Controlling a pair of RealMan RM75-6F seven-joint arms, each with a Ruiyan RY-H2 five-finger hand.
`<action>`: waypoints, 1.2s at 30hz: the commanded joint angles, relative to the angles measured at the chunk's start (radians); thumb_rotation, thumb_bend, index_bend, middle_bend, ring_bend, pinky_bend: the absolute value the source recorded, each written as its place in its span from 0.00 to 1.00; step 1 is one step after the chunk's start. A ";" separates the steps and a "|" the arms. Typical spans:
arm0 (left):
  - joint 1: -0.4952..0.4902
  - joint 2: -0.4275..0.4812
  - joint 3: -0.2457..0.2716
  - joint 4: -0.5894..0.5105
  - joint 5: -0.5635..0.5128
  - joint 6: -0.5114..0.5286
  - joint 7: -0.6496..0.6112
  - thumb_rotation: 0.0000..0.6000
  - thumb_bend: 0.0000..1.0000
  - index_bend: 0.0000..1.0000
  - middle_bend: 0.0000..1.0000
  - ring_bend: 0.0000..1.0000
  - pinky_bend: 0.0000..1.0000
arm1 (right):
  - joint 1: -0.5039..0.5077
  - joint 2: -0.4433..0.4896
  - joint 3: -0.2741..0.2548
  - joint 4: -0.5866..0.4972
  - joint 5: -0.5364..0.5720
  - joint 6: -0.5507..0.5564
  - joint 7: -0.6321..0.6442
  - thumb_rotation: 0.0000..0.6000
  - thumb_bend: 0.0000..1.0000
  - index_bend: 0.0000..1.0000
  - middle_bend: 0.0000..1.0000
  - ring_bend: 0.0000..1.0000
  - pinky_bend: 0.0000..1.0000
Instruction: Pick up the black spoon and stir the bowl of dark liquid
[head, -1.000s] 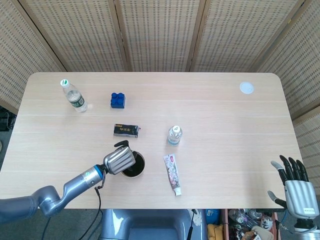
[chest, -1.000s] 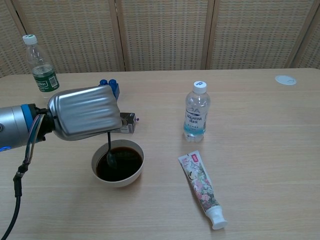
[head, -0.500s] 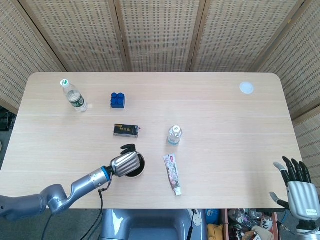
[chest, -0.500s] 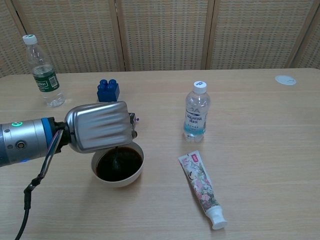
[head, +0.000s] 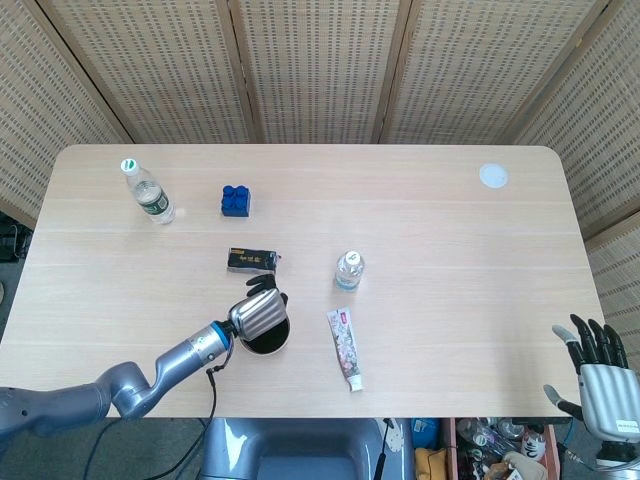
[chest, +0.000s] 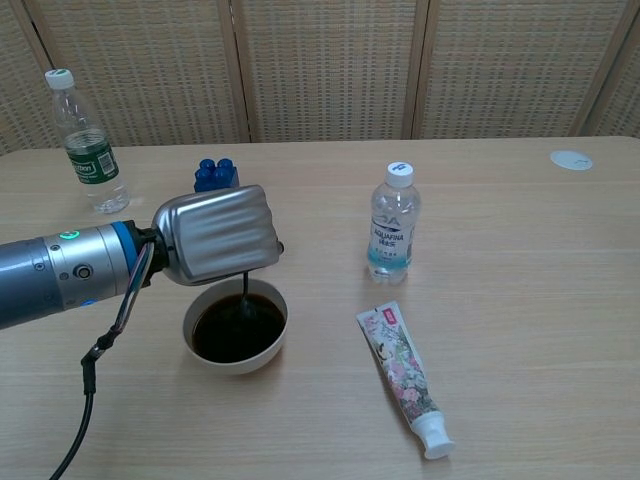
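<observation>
Our left hand (chest: 218, 235) holds the thin black spoon (chest: 245, 291) upright in the white bowl of dark liquid (chest: 236, 328), lower left; its fingers are hidden. The clear bottle (chest: 392, 222) at centre reads "AQUAFINA". Our right hand (head: 600, 372), spread and empty, sits lower right, partly cut off.

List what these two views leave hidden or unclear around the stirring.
- Black spoon: chest view shows only a thin handle; the left hand covers the grip, dark liquid hides the spoon's lower end.
- Bowl: head view, mostly under that hand.
- Right hand: head view, cut by the bottom edge; absent from chest view.
</observation>
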 joint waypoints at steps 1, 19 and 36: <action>0.004 0.006 0.006 0.002 -0.004 0.001 -0.007 1.00 0.56 0.68 0.90 0.82 0.71 | 0.000 -0.001 0.000 0.002 0.003 -0.003 0.001 1.00 0.20 0.23 0.14 0.01 0.01; 0.022 0.047 0.044 -0.100 0.009 0.013 -0.020 1.00 0.56 0.68 0.90 0.82 0.71 | -0.003 -0.003 0.002 0.012 0.006 -0.004 0.011 1.00 0.20 0.23 0.14 0.01 0.01; -0.011 -0.031 -0.002 0.001 -0.037 -0.012 0.019 1.00 0.56 0.68 0.90 0.82 0.71 | -0.013 -0.005 0.003 0.021 0.018 -0.004 0.020 1.00 0.20 0.23 0.14 0.01 0.01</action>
